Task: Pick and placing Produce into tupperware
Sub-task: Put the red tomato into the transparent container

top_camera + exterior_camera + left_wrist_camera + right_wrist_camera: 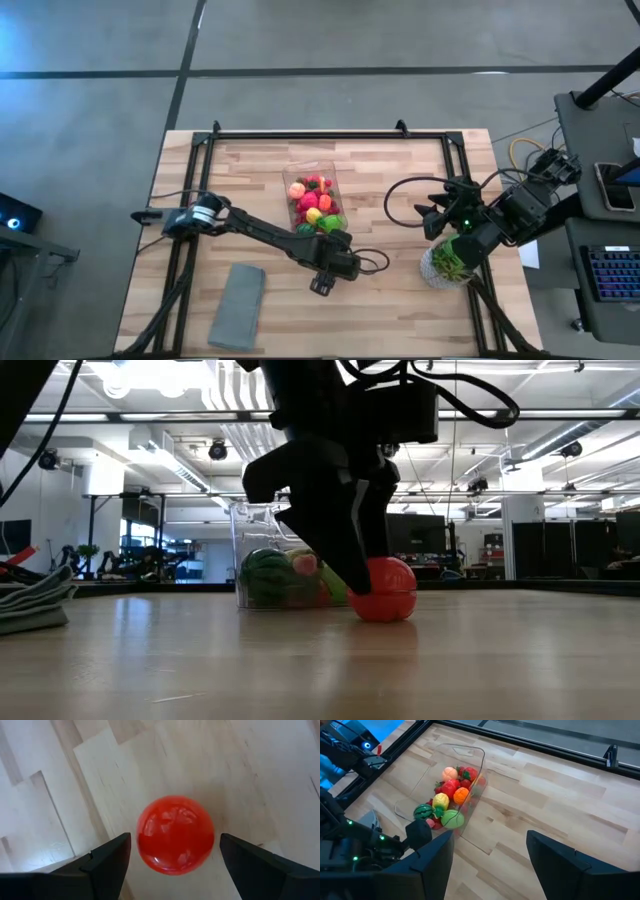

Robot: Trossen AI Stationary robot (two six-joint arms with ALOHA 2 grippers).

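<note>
A glossy red round piece of produce (175,835) rests on the wooden table, near side of the tupperware. My left gripper (175,845) points steeply down over it, open, with one finger on each side and a small gap to each. The low view shows the red piece (388,590) just behind the dark fingers (345,565). The clear tupperware (315,198) stands mid-table and holds several red, orange, yellow and green pieces (447,795). My right gripper (432,218) waits open, raised at the table's right.
A bushy green plant in a white pot (450,262) stands under my right arm. A folded grey cloth (238,305) lies near the front left. A black frame rail (330,133) runs along the table's far edge. Bare wood lies between the tupperware and the plant.
</note>
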